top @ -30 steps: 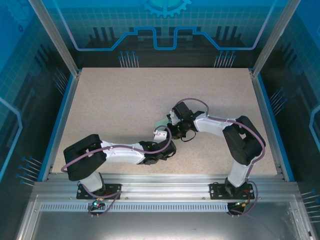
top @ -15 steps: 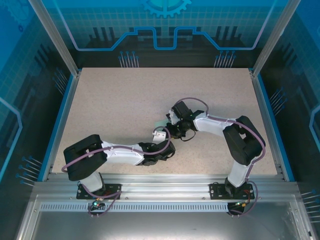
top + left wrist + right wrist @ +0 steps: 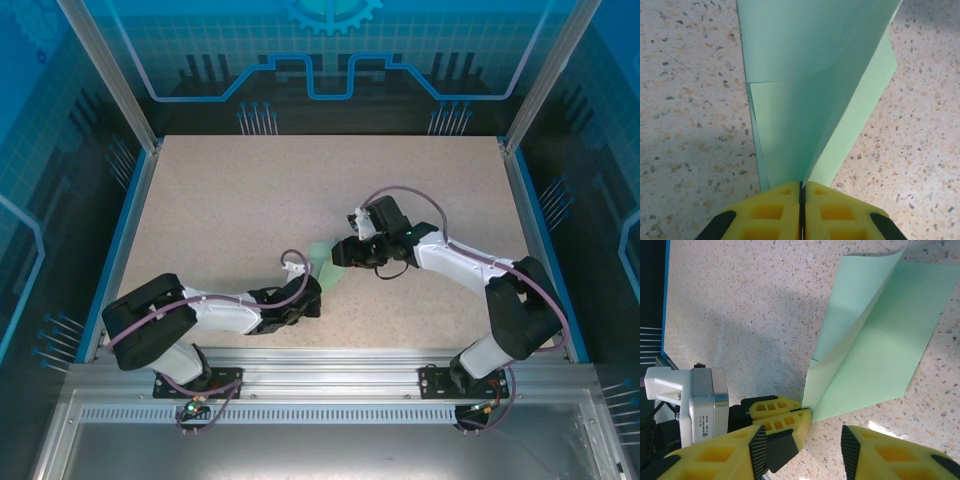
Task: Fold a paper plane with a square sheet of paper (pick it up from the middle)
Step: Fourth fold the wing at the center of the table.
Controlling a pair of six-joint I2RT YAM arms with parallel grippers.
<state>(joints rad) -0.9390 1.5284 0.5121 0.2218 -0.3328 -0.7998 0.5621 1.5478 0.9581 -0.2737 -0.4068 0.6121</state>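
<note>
Left claw is pinched tight on the crease end of the half-folded mint-green sheet, mid-tabletop. Right claw gapes empty just beside it (one flap stands up). I'd press that flap flat slowly, pinch firm.

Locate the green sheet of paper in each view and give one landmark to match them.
Top external: paper near the picture's centre.
Left wrist: paper runs from the top edge down to bottom centre.
Right wrist: paper at upper right, one flap raised.
Shared landmark: left gripper, shut on the paper's narrow end; its yellow fingers meet the paper's lower tip in the right wrist view.
</note>
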